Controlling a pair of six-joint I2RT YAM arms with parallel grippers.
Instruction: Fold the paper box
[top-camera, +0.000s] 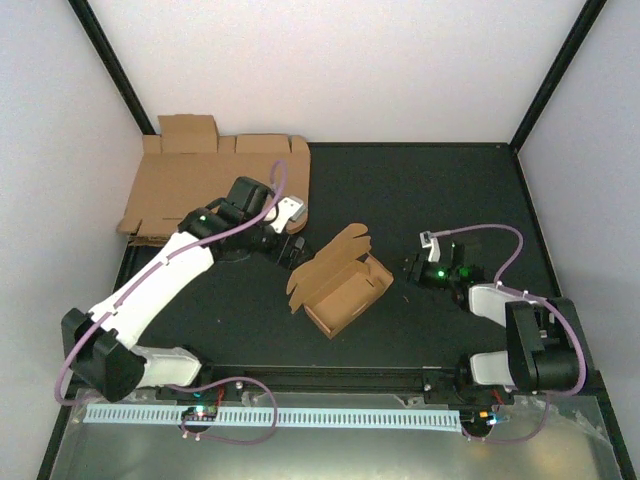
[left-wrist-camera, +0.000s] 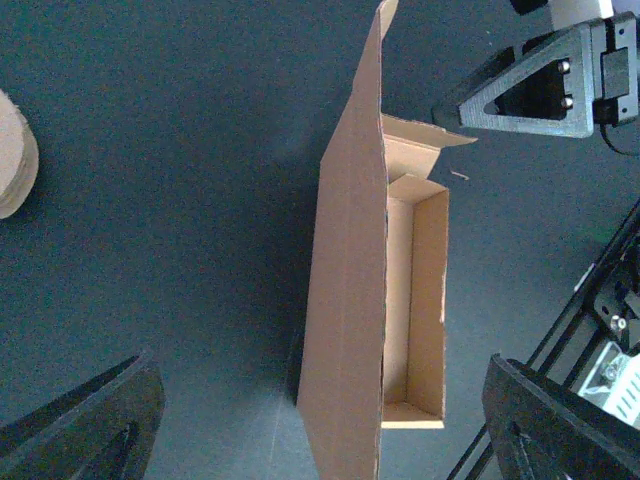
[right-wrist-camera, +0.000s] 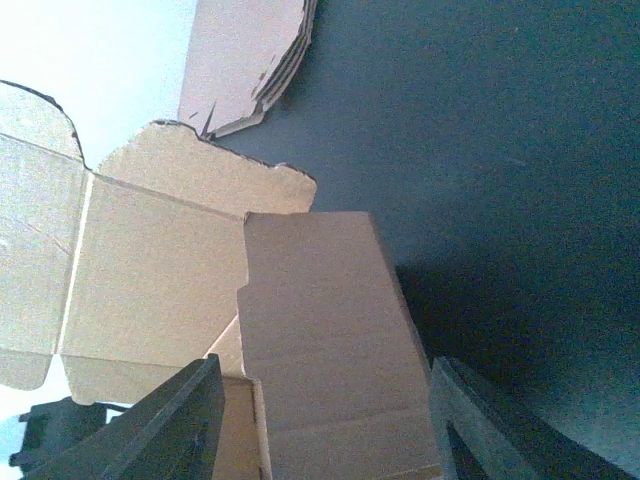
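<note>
The paper box (top-camera: 340, 285) stands half-folded in the middle of the black table, a brown open tray with its lid flap raised on the far-left side. My left gripper (top-camera: 290, 248) is open and empty just left of the box, apart from it. In the left wrist view the box (left-wrist-camera: 370, 300) stands ahead between the spread fingers (left-wrist-camera: 90, 430). My right gripper (top-camera: 412, 268) is open and empty to the right of the box, a small gap away. In the right wrist view the box's end wall (right-wrist-camera: 320, 340) fills the space ahead of the fingers (right-wrist-camera: 170, 420).
A stack of larger flat cardboard sheets (top-camera: 200, 185) lies at the back left by the wall; it also shows in the right wrist view (right-wrist-camera: 250, 60). White walls enclose the table on three sides. A metal rail (top-camera: 300, 415) runs along the near edge.
</note>
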